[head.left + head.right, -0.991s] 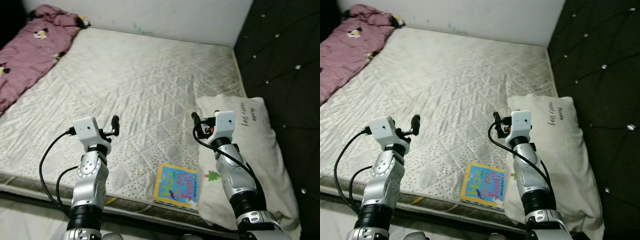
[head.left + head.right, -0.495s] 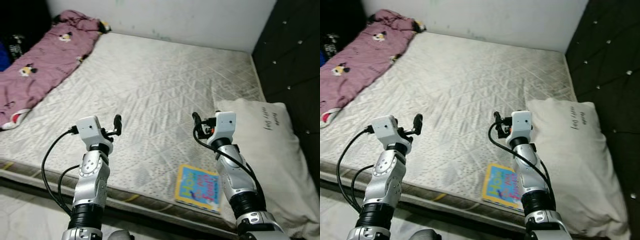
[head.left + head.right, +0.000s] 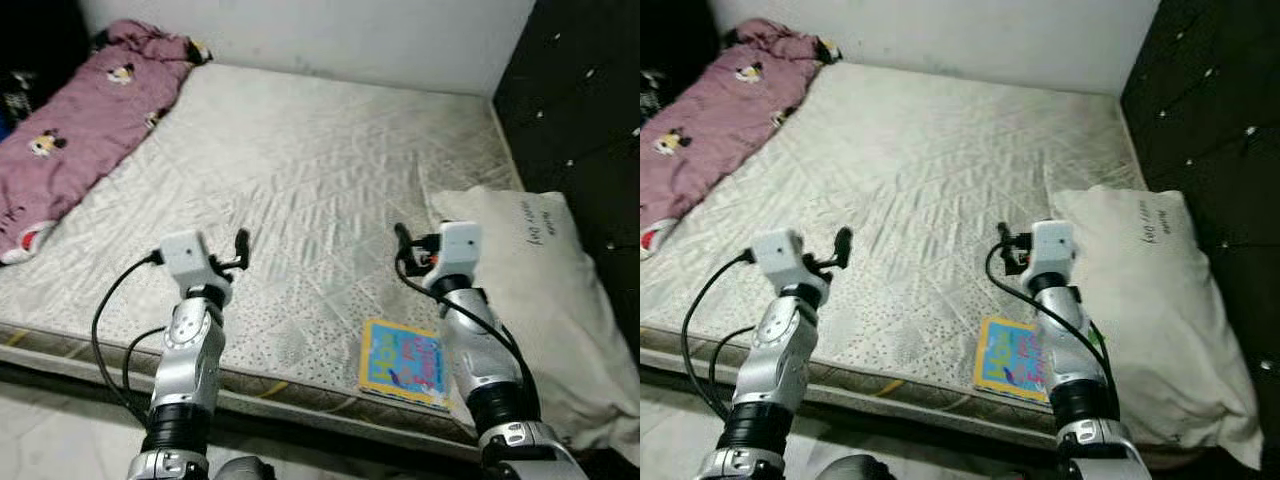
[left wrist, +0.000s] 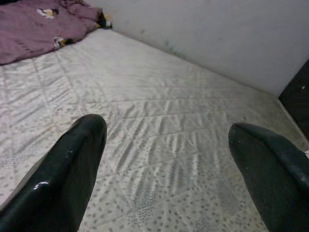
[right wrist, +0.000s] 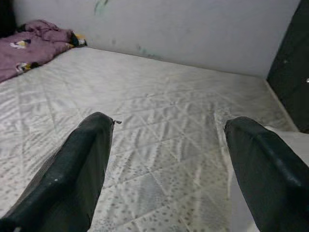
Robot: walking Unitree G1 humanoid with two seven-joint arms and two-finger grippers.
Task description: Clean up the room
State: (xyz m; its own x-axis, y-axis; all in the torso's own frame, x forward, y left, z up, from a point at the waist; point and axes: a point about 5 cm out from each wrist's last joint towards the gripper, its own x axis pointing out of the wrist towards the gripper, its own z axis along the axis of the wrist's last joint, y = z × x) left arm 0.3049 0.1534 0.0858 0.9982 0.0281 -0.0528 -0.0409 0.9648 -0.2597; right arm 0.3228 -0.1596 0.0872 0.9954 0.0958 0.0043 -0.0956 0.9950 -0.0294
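A colourful children's book (image 3: pixel 404 363) lies flat near the front edge of the bare quilted mattress (image 3: pixel 310 190). A white pillow (image 3: pixel 535 285) rests at the right end, beside the book. A purple patterned blanket (image 3: pixel 75 110) is bunched at the far left. My left gripper (image 3: pixel 241 248) is held above the mattress's front left part, open and empty. My right gripper (image 3: pixel 402 243) hovers above the mattress just left of the pillow and beyond the book, open with nothing between its fingers (image 5: pixel 82 164).
A dark tufted headboard (image 3: pixel 575 90) rises on the right behind the pillow. A white wall (image 3: pixel 330 35) runs along the far side. Pale floor (image 3: pixel 60 420) lies below the mattress's front edge. Dark objects (image 3: pixel 15 90) sit at the far left.
The whole view has shifted a little, so the camera moved; the bed now sits slightly further right. Both arms hold the same raised pose with fingers apart.
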